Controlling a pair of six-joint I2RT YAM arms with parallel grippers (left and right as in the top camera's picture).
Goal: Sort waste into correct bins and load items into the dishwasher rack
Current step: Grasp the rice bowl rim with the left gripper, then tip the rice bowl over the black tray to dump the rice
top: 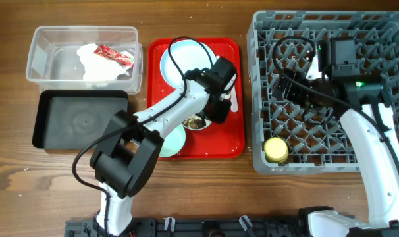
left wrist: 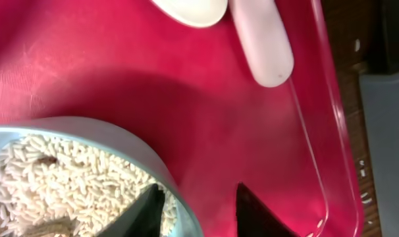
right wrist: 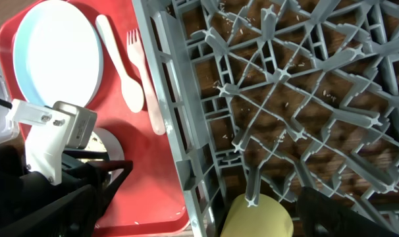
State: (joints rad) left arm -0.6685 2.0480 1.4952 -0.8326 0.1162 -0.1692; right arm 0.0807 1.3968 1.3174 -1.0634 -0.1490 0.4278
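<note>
The pale blue bowl (top: 198, 125) holding rice scraps (left wrist: 61, 178) sits on the red serving tray (top: 232, 141). My left gripper (left wrist: 199, 207) is closing and straddles the bowl's rim (left wrist: 101, 128), one finger inside on the rice and one outside. The pale blue plate (top: 183, 58), white spoon (right wrist: 117, 66) and fork (right wrist: 143, 72) lie on the tray. The mint-green bowl (top: 174, 141) is partly under my left arm. The yellow cup (top: 276, 150) lies in the grey rack (top: 265, 39). My right gripper (right wrist: 219, 187) is open above the rack near the cup (right wrist: 259, 217).
The clear tub (top: 38, 49) at the back left holds the white napkin (top: 97, 69) and red wrapper (top: 114, 54). The black tray (top: 84, 122) lies in front of it. Rice grains are scattered on the rack floor (right wrist: 285, 85).
</note>
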